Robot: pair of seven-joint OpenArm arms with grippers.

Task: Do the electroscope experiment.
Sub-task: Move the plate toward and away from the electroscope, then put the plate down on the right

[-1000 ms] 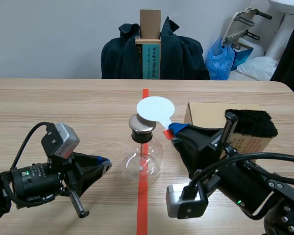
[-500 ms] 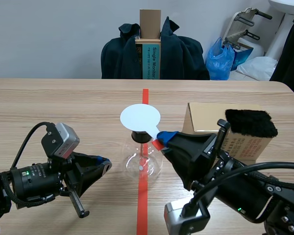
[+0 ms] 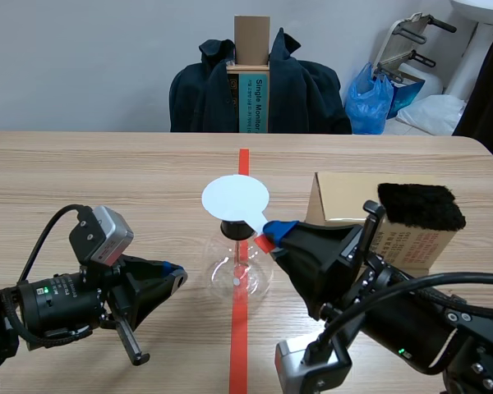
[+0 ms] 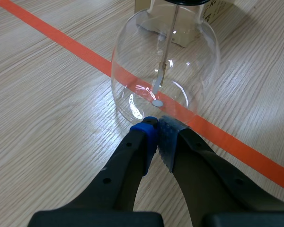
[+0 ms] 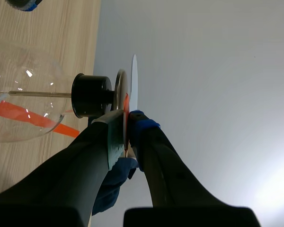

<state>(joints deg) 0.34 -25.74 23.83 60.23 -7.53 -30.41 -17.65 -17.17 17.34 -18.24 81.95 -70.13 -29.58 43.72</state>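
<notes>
Electroscope [image 3: 240,267] stands on the tabletop [image 3: 107,172]; my right fingers [image 3: 283,225] pinch the disc [image 3: 236,197] by its handle, flat over the cap [image 5: 119,90], presumably to pass charge, while my left fingers [image 4: 144,142] rest pressed together, empty, beside the bulb.

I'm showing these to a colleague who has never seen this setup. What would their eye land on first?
Most likely the white disc, held by the right end effector just over the top of the glass flask in the centre of the scene. Next comes the fuzzy black pad atop the cardboard box to the flask's right. The left end effector, shut on nothing, sits low with its tips near the flask's wall.
</notes>
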